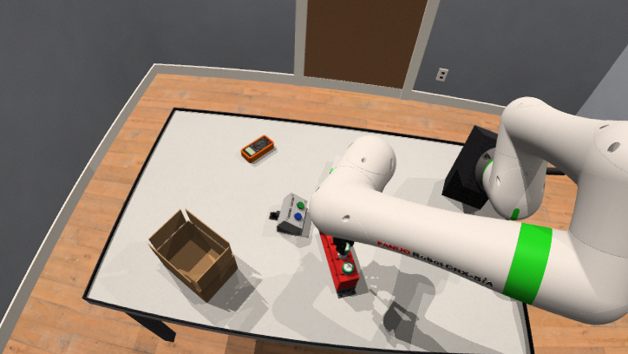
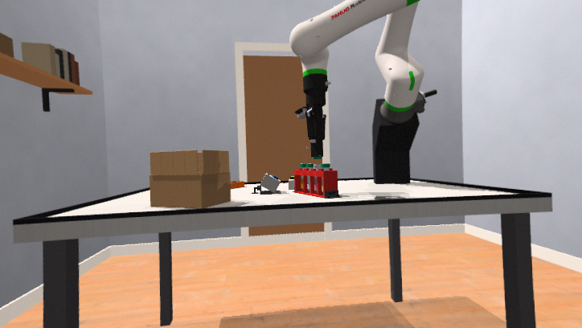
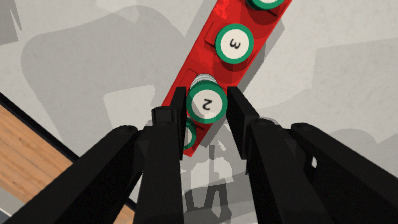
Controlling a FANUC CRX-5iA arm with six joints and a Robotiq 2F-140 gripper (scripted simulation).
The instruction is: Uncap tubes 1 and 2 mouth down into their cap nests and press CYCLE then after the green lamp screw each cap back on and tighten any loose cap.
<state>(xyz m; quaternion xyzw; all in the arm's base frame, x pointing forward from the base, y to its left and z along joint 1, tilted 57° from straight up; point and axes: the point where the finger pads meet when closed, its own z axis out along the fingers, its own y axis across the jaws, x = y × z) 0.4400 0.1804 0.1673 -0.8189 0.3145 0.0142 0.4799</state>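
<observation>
From where I stand the arm reaches down over the red decapping station [image 2: 316, 182] on the table [image 2: 407, 194], its hand [image 3: 206, 102] pointing straight at the row of tubes. The hand is clamped on the cap marked 2 [image 3: 206, 103], one finger on each side of its green rim. The cap hangs just above the station; in the wrist view the open mouth of a tube [image 3: 202, 80] peeks out right behind it, so the cap looks nearly lined up but not yet seated. Next along the row, the cap marked 3 [image 3: 234, 43] sits on its tube, and a part of another green cap [image 3: 189, 134] shows beside the left finger, over the tube 1 place.

My reading is that the uncapping and the aspirate wait are over and the recapping is under way: cap 1 seems to be back, cap 2 is about to go on. I cannot see the cap tray or its lamps, which the arm hides. Left to do: lower and screw cap 2 until it stops, check the caps of tubes 3 and 4, release, and press the green key [image 1: 300, 205] beside the blue key [image 1: 298, 215].
</observation>
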